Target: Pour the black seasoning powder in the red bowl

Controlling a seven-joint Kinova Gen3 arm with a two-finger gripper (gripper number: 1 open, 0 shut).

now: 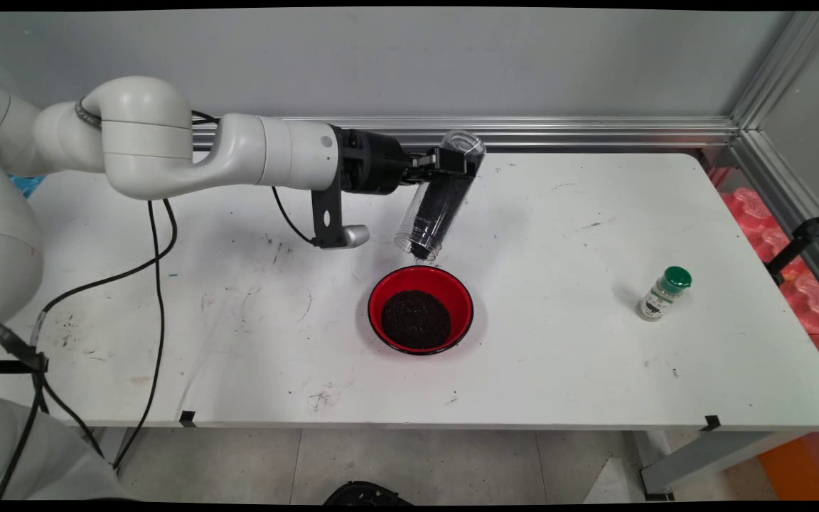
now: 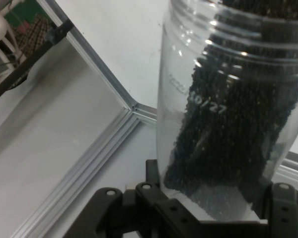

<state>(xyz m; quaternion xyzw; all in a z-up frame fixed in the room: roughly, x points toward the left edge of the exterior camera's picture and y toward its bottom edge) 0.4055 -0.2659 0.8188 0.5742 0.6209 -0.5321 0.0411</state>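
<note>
Hand view first: my gripper [image 2: 208,208] is clamped on a clear jar [image 2: 233,99], one finger on each side of its lower wall, and dark grains [image 2: 238,134] fill much of it. Printed digits show on the wall; beyond it I see the aluminium rail [image 2: 89,153] and the wall.

Main view, near to far: a red bowl [image 1: 389,291] sits about mid-tabletop, somewhat toward the near edge, already holding a dark heap of grains. Just behind and above it hangs the jar [image 1: 440,199], tilted mouth-down toward the near edge, its mouth over the bowl's far rim, grains crowding the opening. My gripper [image 1: 452,165] holds it by the upper, closed end.

I judge pouring is the step in hand. To do it well, I should keep the mouth over the bowl's middle, not its rim, tilt slowly, and keep the grip firm, since the wall looks slick. A green-capped bottle [image 1: 663,293] stands well apart near the right edge.
</note>
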